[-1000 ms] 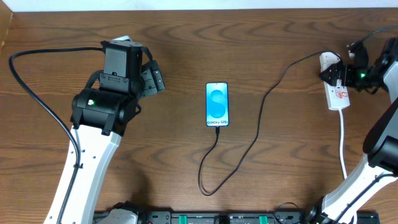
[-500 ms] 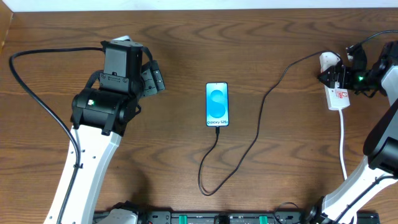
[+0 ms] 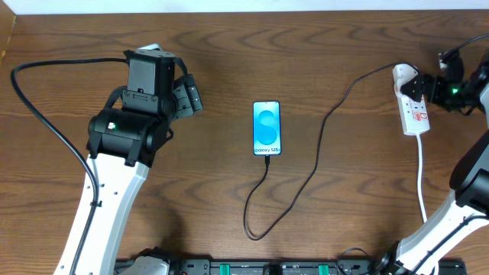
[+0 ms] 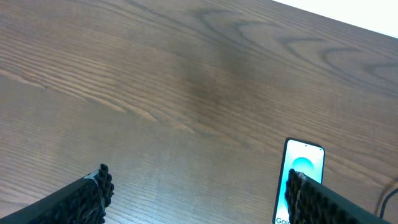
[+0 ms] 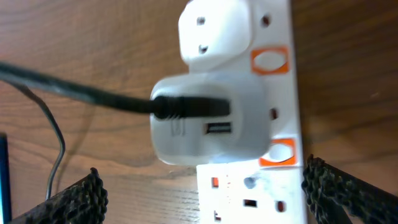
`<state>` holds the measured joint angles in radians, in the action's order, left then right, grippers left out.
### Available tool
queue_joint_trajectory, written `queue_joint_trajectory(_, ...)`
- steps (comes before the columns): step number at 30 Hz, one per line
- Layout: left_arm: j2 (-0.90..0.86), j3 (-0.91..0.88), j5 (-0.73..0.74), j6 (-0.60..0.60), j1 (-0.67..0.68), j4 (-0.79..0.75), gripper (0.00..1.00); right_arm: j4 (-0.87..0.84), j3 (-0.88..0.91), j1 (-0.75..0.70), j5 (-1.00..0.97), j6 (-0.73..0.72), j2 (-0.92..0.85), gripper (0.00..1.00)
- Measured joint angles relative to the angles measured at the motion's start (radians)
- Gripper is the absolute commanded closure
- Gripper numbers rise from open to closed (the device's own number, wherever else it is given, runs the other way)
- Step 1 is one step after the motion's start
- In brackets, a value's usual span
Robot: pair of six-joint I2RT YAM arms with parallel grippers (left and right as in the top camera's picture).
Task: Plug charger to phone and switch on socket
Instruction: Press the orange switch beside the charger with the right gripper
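Dark grained wooden table (image 3: 229, 53), glossy white plastic socket (image 5: 249, 124), matt black charger (image 3: 321, 145) cable, glossy phone (image 3: 267, 128) screen

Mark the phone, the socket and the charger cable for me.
phone (image 3: 267, 127), overhead view, middle of the screen.
socket (image 3: 416, 119), overhead view, white face by the red marks.
charger (image 5: 81, 91), right wrist view, black cable near its plugged end.

Dark wood-grain table (image 3: 229, 46), pale strip (image 3: 229, 4) beyond
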<state>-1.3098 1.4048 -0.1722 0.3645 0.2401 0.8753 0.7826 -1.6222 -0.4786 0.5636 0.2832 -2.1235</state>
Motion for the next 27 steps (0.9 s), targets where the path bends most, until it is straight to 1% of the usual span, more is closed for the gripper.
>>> queue_joint_trajectory(16,0.0,0.0,0.0,0.0,0.0,0.0,0.1,-0.005,-0.004,0.033,-0.009,0.0,-0.002,0.01)
queue_joint_trajectory(27,0.0,0.0,0.0,0.0,0.0,0.0,0.1,-0.021,-0.004,0.046,-0.033,0.002,-0.047,0.01)
